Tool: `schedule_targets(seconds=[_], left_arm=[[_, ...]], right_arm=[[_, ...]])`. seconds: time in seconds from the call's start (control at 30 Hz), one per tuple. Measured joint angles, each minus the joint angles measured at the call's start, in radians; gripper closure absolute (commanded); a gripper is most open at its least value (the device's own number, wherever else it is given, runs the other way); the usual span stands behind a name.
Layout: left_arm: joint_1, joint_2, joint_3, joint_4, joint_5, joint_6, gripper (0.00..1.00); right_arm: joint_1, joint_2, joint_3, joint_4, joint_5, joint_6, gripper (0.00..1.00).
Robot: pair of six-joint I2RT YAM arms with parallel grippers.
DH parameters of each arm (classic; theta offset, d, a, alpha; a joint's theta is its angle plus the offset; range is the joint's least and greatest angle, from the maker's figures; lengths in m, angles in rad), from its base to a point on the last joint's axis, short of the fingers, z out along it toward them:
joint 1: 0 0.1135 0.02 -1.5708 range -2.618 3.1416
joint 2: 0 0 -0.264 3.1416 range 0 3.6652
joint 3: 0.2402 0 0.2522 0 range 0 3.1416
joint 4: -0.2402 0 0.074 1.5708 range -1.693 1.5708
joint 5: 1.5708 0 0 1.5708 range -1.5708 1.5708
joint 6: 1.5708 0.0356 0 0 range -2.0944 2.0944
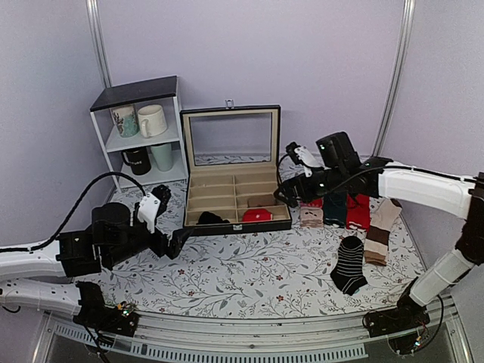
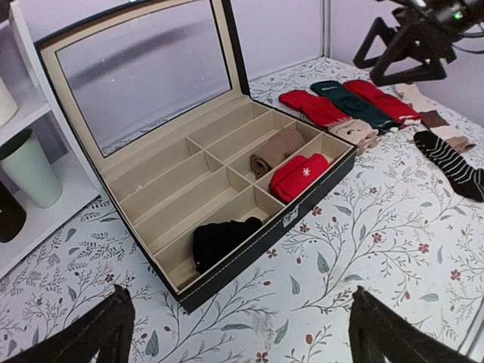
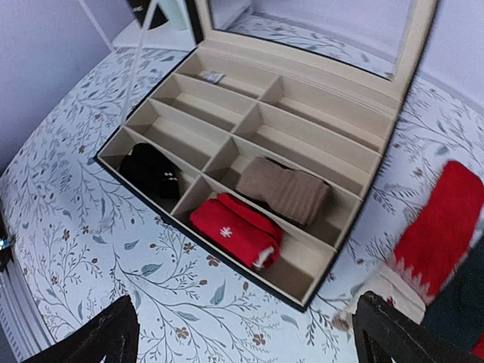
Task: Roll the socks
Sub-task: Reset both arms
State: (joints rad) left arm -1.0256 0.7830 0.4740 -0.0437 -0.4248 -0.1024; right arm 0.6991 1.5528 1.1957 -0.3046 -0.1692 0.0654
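The black socks lie rolled into a bundle in the front left compartment of the open black box. The bundle shows in the left wrist view, and in the right wrist view it has small white marks. My left gripper hovers open over the tablecloth just left of the box's front corner, its jaws empty and wide. My right gripper hangs open above the box's right side, its jaws empty over the cloth in front of the box.
A red roll and a brown roll fill two right compartments. Right of the box lie flat red, dark green and tan socks and a black striped sock. A white shelf with mugs stands at the back left.
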Motion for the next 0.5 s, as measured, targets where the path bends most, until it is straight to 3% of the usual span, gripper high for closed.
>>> schedule_targets(seconds=[0.3, 0.5], left_arm=[[0.011, 0.0, -0.002, 0.025, 0.048, -0.004, 0.0], [0.012, -0.017, -0.027, 0.062, 0.06, -0.005, 0.01]], right_arm=[[0.005, -0.299, -0.31, 0.006, 0.243, 0.286, 0.0], [0.005, -0.449, -0.449, 0.008, 0.309, 0.359, 0.0]])
